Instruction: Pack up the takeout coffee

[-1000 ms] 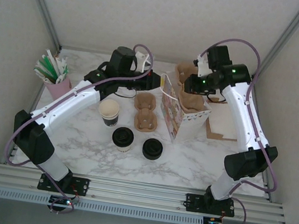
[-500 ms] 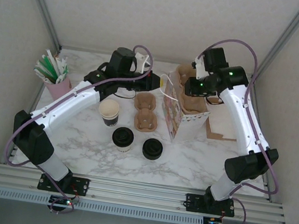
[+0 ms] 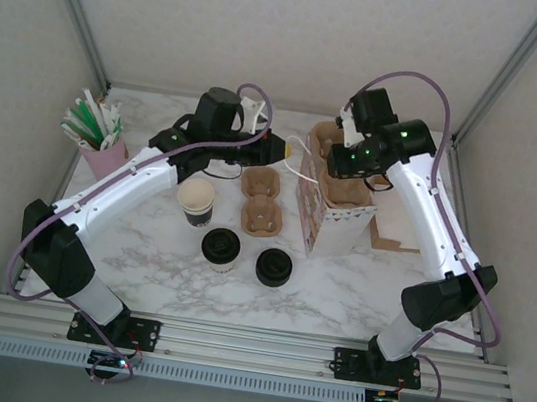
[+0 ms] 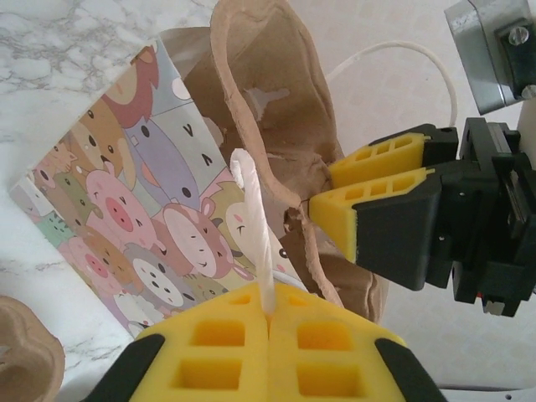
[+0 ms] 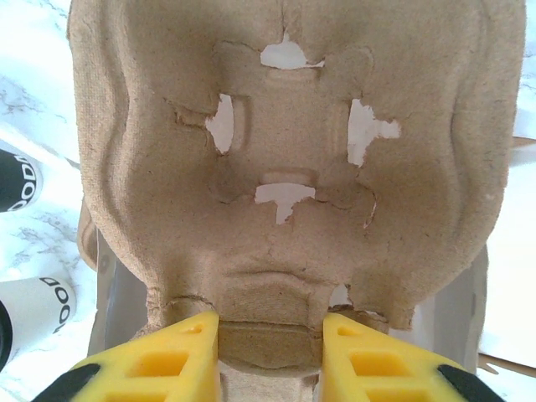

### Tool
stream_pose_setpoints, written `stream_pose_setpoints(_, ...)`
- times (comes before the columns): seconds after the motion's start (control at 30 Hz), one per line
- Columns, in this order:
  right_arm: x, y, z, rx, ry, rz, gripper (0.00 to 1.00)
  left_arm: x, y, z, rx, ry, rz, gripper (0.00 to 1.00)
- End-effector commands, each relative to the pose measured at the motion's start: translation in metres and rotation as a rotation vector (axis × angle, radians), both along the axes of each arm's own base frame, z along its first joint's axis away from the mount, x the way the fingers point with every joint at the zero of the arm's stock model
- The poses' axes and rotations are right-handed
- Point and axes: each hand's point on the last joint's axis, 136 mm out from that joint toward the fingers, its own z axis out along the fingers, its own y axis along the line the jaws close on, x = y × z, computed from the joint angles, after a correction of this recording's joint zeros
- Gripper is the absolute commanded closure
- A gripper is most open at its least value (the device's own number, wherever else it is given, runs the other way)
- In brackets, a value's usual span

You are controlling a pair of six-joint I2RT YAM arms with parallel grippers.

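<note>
Pinches bag handle [image 4: 253, 226] in shut left fingers [image 4: 219, 356]; clamps pulp carrier [image 5: 285, 151] in narrow right fingers [image 5: 163, 360] at bag [image 4: 126, 209] mouth. Risks snagging carrier on rim, tipping bag, if lowered askew.

Quick tally, I count two paper cups (lidded cup [image 3: 220, 247], open cup [image 3: 195, 200]), one loose lid [image 3: 274, 268], two cup trays (flat tray [image 3: 261, 202], bagged tray [image 3: 344, 184]), one paper bag [image 3: 330, 226], one pink pot of straws [image 3: 104, 153].

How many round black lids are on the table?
2. The first lid caps the takeout coffee, beside the lidless cup; the second lid sits to its right. The bag might hide more.
</note>
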Motion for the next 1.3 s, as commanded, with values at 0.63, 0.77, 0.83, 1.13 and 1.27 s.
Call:
stream_pose_setpoints(0.63, 0.001, -0.012, -0.037, -0.128, 0.099, -0.099, 0.72, -0.005, 0.01, 0.014, -0.016, -0.046, 0.007, 1.0)
stream_pose_setpoints(0.77, -0.004, -0.01, -0.039, -0.138, 0.102, -0.084, 0.72, -0.005, 0.01, 0.014, -0.017, -0.047, 0.009, 1.0)
stream_pose_setpoints(0.83, -0.006, -0.009, -0.042, -0.142, 0.106, -0.08, 0.73, -0.004, 0.01, 0.013, -0.016, -0.045, 0.013, 1.0)
stream_pose_setpoints(1.13, -0.008, -0.011, -0.059, -0.162, 0.127, -0.081, 0.73, -0.003, 0.012, 0.011, -0.016, -0.039, 0.021, 1.0)
stream_pose_setpoints(1.27, -0.007, -0.01, -0.064, -0.166, 0.142, -0.09, 0.73, -0.003, 0.012, 0.011, -0.016, -0.04, 0.021, 1.0)
